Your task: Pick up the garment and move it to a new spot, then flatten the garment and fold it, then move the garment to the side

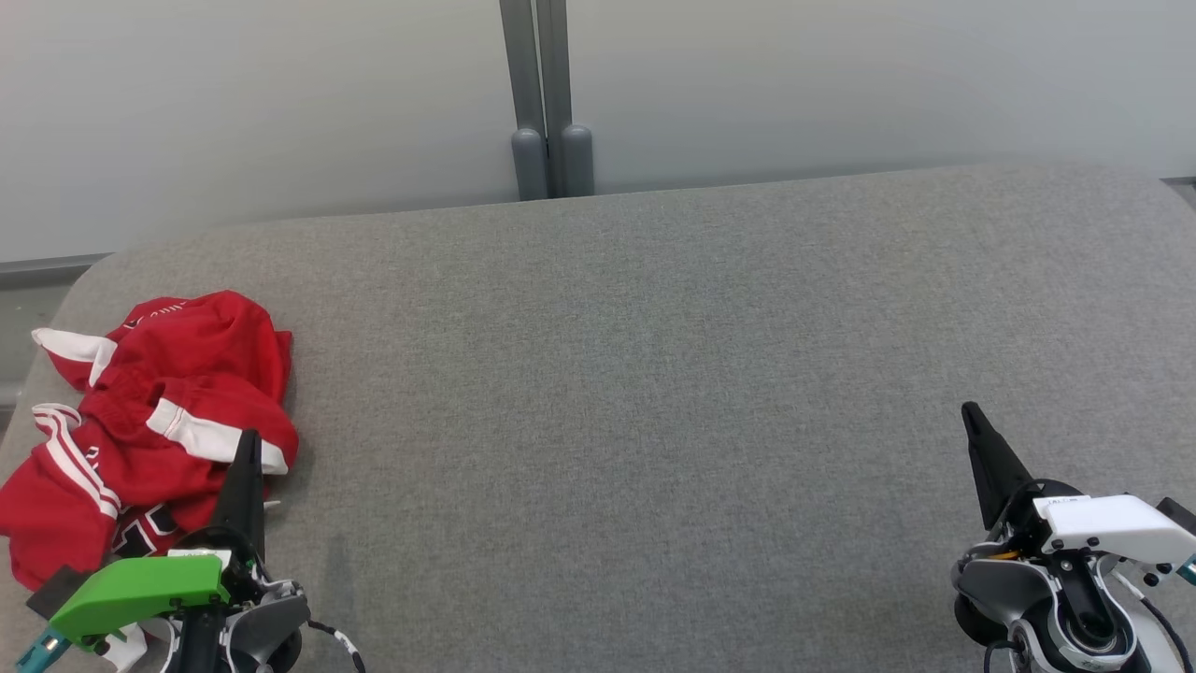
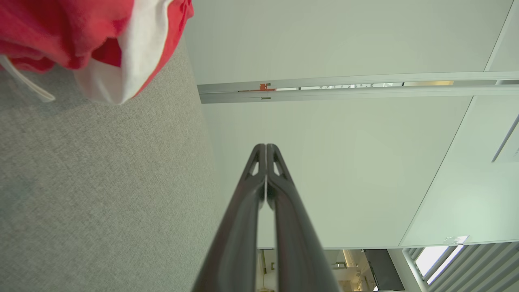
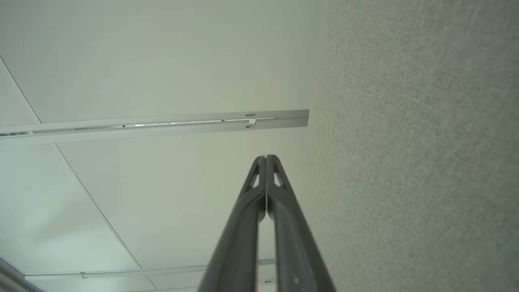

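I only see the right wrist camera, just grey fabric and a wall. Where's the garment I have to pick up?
Observer: The red and white garment lies crumpled at the left end of the grey fabric surface.
Operator: Is my other gripper near it?
Observer: Yes, the left gripper sits beside its right edge, fingers shut, holding nothing.
Operator: And where's mine?
Observer: The right gripper is at the near right end, far from the garment.
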Tool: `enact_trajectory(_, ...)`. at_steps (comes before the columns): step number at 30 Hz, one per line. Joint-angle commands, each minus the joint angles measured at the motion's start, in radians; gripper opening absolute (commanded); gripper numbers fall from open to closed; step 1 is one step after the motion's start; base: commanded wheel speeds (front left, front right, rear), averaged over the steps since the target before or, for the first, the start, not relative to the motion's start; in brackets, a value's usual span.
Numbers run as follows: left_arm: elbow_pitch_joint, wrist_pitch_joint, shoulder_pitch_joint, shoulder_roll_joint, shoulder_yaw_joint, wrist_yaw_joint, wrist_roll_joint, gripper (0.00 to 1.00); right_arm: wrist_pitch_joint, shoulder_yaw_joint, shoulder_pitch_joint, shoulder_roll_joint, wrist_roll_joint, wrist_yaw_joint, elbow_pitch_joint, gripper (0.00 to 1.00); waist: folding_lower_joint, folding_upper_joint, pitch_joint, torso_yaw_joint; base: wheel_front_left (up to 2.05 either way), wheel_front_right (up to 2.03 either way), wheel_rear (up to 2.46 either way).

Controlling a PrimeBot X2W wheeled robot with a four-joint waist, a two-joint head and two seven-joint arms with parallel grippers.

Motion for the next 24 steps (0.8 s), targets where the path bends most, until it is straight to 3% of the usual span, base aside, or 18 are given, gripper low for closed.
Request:
enact_trajectory(1, -0.002, 0.003, -0.011, 0.007, 0.002, -0.007, 0.000, 0.00, 0.002, -0.001, 0.009, -0.001, 0.007, 0.001, -0.005, 0.00, 0.0000, -0.0001, 0.000, 0.000, 0.00, 0.00, 0.00)
enact_trajectory(24, -0.001, 0.003, -0.011, 0.007, 0.002, -0.007, 0.000, 0.00, 0.002, -0.001, 0.009, -0.001, 0.007, 0.001, -0.005, 0.00, 0.0000, -0.0001, 0.000, 0.000, 0.00, 0.00, 0.00)
